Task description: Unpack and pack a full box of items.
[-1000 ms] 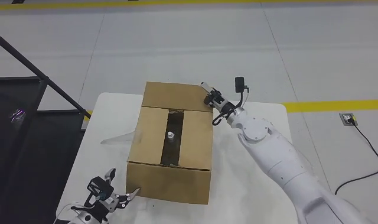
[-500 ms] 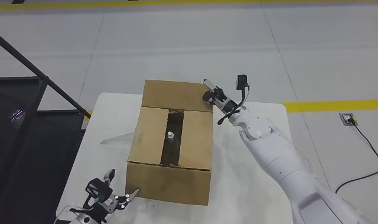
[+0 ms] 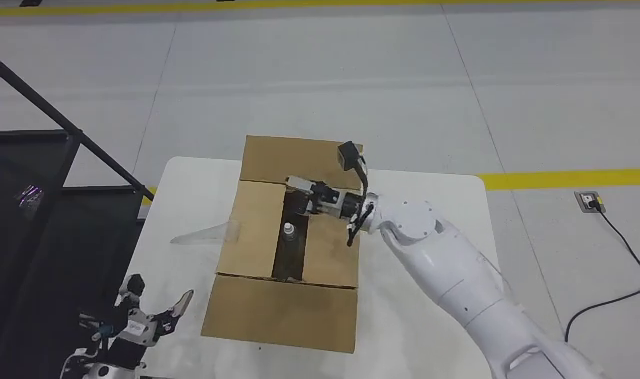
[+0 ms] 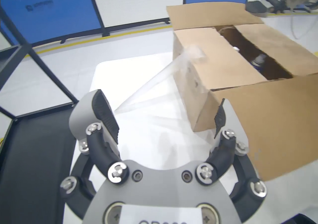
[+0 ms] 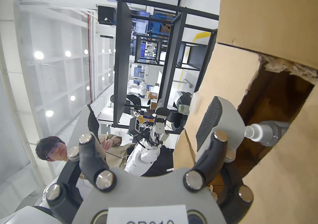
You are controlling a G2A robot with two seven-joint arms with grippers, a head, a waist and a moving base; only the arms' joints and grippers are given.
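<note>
Top view: held right gripper jaws spread, bottle just beyond them; left gripper likewise spread, box ahead.

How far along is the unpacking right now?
Done: the box has its end flaps open. In hand: nothing; the right gripper is open over the gap between side flaps, the left gripper open by a near corner. Left: side flaps, then the bottle inside.
</note>
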